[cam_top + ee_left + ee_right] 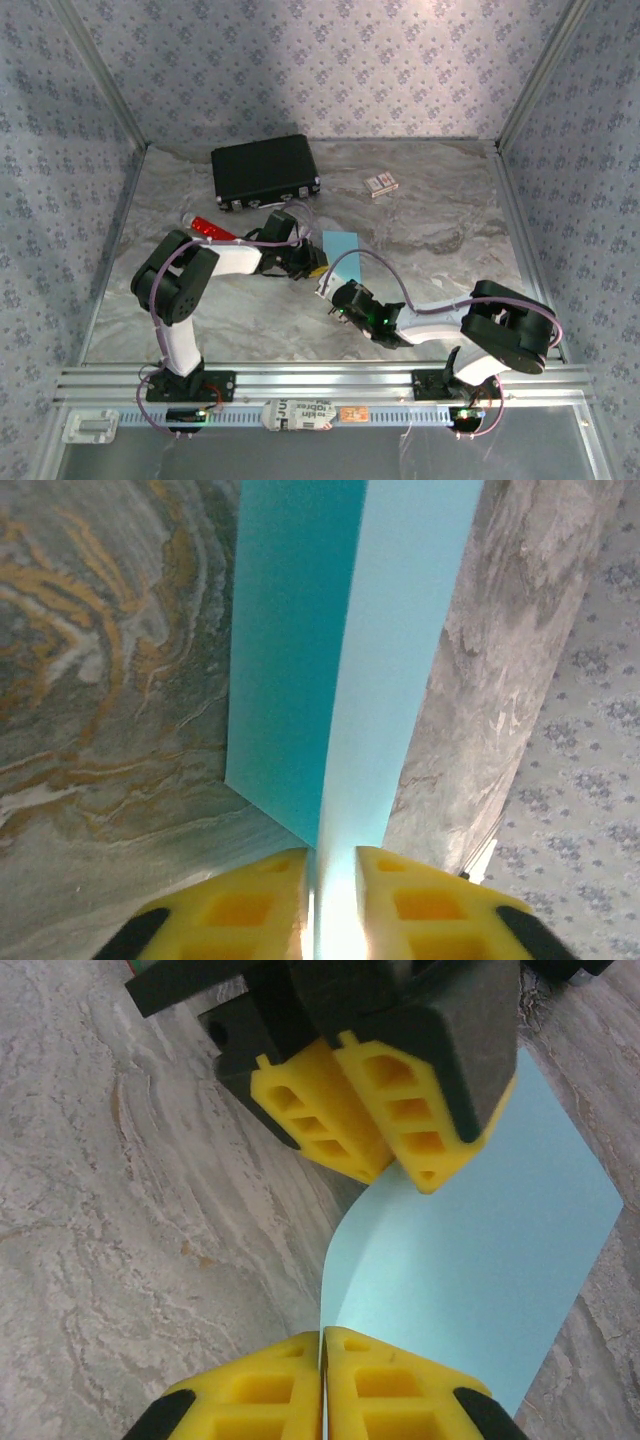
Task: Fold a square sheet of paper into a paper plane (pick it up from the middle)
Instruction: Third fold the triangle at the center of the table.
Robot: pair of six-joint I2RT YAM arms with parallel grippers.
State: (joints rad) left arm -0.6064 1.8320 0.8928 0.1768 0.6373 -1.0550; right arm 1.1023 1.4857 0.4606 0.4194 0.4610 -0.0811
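The square sheet of paper (342, 248) is light cyan-blue and lies mid-table between my two grippers. In the left wrist view the paper (300, 650) is bent lengthwise: one part lies darker on the marble and a paler part rises into my left gripper (333, 880). Its yellow jaws stand slightly apart, with the sheet running through the gap. In the right wrist view my right gripper (322, 1360) is shut on the near edge of the curved paper (480, 1280). The left gripper (400, 1175) faces it from the sheet's left edge.
A black case (265, 172) lies at the back left, with a red tube (208, 227) in front of it by the left arm. A small patterned card box (380, 184) sits at the back right. Patterned walls enclose the marble table (440, 240).
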